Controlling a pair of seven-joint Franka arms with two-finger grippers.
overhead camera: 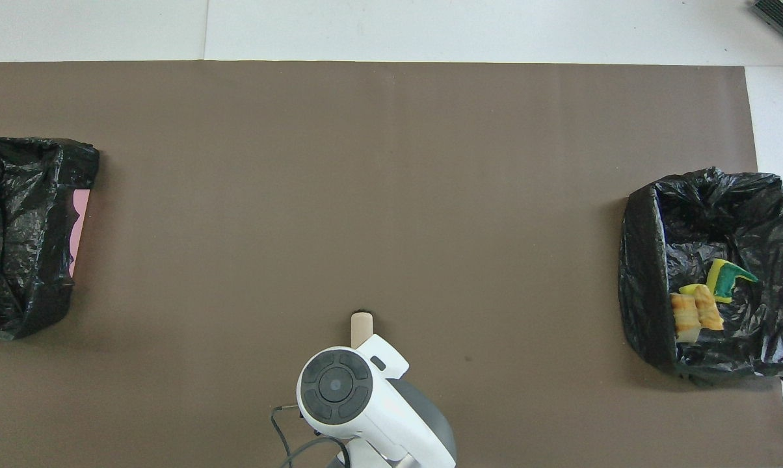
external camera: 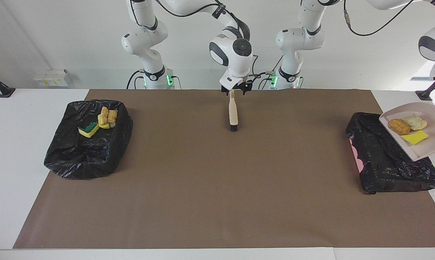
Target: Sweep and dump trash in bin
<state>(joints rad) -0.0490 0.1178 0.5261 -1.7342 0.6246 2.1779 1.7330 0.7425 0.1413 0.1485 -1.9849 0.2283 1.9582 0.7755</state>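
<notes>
Seven small bits of trash show in two groups. Three rest on the raised beige plastic dustpan [external camera: 430, 144], which is held tilted above the black-lined bin [external camera: 391, 162] at the left arm's end of the table: a golden-brown bread-like piece [external camera: 398, 126], a rough pale beige lump [external camera: 416, 122] and a flat yellow sponge piece [external camera: 414, 137]. The others lie clustered inside the black-lined bin [external camera: 76, 159] at the right arm's end: a yellow-and-green sponge piece [external camera: 88, 129], a smaller yellow piece [external camera: 103, 125] and two striped golden-brown bread-like pieces [external camera: 109, 116].

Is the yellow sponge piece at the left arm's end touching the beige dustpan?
Touching. The facing view shows the yellow sponge piece lying flat on the dustpan.
</notes>
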